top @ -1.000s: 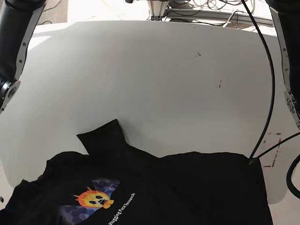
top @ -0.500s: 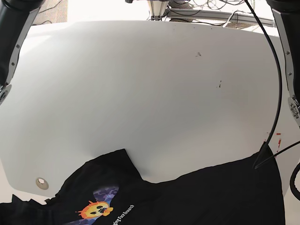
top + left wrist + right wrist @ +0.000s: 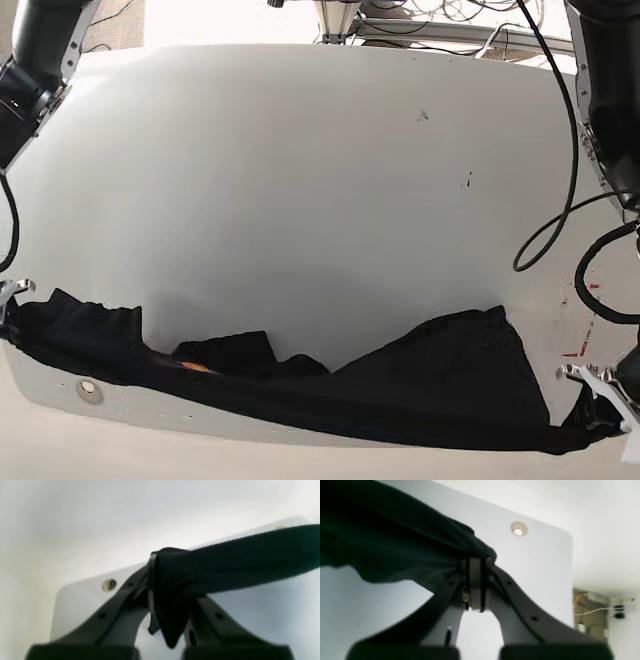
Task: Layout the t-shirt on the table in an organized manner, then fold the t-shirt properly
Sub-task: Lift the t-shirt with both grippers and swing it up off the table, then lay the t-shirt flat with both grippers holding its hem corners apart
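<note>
black t-shirt print mostly hidden

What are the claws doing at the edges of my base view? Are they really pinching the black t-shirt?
Observer: Yes. The left wrist view shows the left gripper shut on a bunched fold of the t-shirt.
Operator: And the other claw?
Observer: The right wrist view shows the right gripper shut on the cloth's edge.
Operator: I see one metal dot. Is there another?
Observer: Yes. The left wrist view shows a round metal fitting near a corner of the table.
</note>
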Robot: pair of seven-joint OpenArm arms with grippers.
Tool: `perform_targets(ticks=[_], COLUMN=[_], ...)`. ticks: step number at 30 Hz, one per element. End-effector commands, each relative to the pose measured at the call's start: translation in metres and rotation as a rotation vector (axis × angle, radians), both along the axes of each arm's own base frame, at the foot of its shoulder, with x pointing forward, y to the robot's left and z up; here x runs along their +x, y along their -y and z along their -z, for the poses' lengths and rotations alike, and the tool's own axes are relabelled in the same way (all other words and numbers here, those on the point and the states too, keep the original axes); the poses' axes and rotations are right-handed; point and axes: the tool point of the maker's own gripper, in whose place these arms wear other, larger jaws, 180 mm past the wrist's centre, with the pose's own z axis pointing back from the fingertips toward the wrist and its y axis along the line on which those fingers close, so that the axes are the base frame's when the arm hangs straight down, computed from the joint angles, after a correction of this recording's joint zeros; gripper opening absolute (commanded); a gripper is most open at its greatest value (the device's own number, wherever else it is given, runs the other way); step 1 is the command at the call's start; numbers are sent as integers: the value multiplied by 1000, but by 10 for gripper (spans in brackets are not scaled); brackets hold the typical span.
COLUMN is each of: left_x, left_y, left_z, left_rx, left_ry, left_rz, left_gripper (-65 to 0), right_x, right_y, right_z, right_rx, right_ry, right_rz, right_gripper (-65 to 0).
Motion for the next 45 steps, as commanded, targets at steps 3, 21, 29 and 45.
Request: perform_targets(ticks=[3, 21, 29, 45], left_x=[-27, -142, -180, -136], left_y=[-14, -31, -40, -36], left_z=[43, 232, 265, 217], left_rx=[-18, -106, -71, -58], left_ry=[-55, -583, -714, -545], left_rz=[-36, -83, -99, -77], left_gripper=[-647, -650, -650, -650], right_x=[-51, -170, -205, -160], right_y=[-7, -76, -84, -79], right_z=[66, 204, 226, 200], right_rx=[57, 242, 267, 249], right_ry=[-113, -452, -545, -424], right_rz=[21, 26, 39, 22], right_gripper=[-650, -650, -650, -650])
